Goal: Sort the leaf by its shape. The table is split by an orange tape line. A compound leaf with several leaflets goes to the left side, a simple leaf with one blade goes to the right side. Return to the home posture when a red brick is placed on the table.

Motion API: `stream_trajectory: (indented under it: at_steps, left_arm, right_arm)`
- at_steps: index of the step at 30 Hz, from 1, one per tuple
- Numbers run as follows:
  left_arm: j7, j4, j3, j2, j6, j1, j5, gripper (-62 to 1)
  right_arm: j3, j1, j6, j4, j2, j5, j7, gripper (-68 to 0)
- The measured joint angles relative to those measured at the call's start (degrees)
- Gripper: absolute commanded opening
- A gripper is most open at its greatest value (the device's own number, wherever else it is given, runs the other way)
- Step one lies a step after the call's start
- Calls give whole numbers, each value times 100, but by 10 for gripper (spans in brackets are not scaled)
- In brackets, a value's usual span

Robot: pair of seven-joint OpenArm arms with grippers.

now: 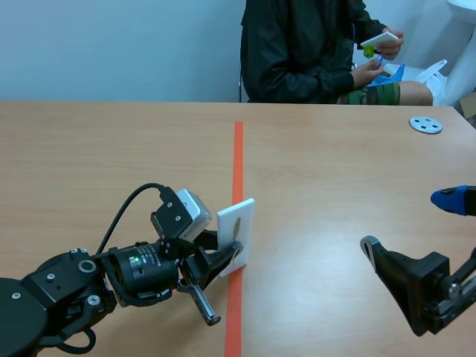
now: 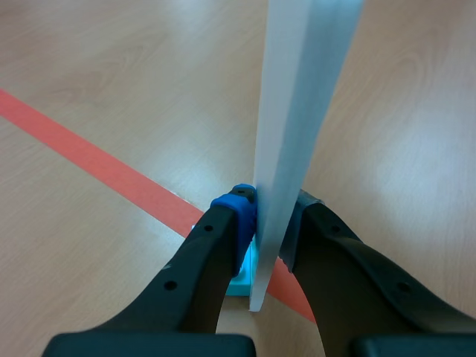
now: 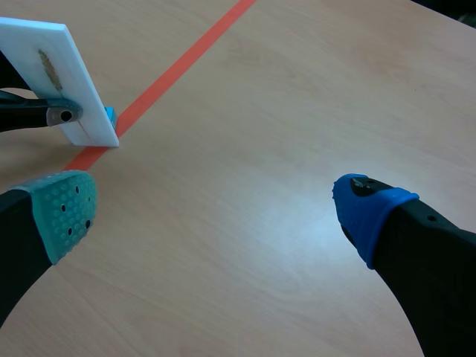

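- The left claw (image 1: 232, 253) is in the lower middle of the scene view. It is pinched tight on a white card (image 1: 236, 223).
- The card stands up on its short end, right at the orange tape line (image 1: 238, 160) that splits the table (image 1: 111, 149).
- The long side of the card runs up and down. Its top leans a little toward the right of the frame.
- A thin brown leaf (image 1: 236, 228) is on the flat face of the card. It looks like one narrow blade, and it runs the same way as the card's long side.
- That face is turned toward the right arm, so the right wrist view shows the card (image 3: 63, 74) and the leaf (image 3: 50, 65) from the front, well ahead of the right claw (image 3: 219, 212).
- In the left wrist view the card (image 2: 301, 97) is seen edge-on, rising straight up between the fingers of the left claw (image 2: 271, 216).
- A small light blue bit (image 2: 242, 279) sits at the foot of the card, on the tape line (image 2: 74, 152). I cannot tell what it is.
- The right claw (image 1: 413, 222) is at the lower right of the scene view. It is spread wide and holds nothing.
- A person (image 1: 297, 44) sits at the top of the frame and holds another white card (image 1: 379, 39) in both hands.
- A grey round disc (image 1: 425, 124) lies on the table at the upper right.
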Motion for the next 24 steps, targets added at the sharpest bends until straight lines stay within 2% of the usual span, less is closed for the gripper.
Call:
stream_trajectory:
  at_steps: [4, 9, 12, 17, 24]
  left_arm:
    - [129, 485, -4, -131, -81, 22, -149, -578]
    - [509, 1287, -258, -225, -127, 13, -520, -578]
    - [750, 1510, -599, -275, -125, 13, -717, -578]
    - [999, 1543, -1364, -424, -111, 15, -1235, -578]
    - [1368, 1523, -2420, -767, 535, 13, -2205, -578]
  right_arm:
    - [0, 0, 0, 0, 0, 0, 0, 4]
    - [0, 0, 0, 0, 0, 0, -2, 4]
    - [0, 0, 0, 0, 0, 0, -4, 4]
    - [0, 0, 0, 0, 0, 0, -4, 4]
    - [0, 0, 0, 0, 0, 0, -4, 4]
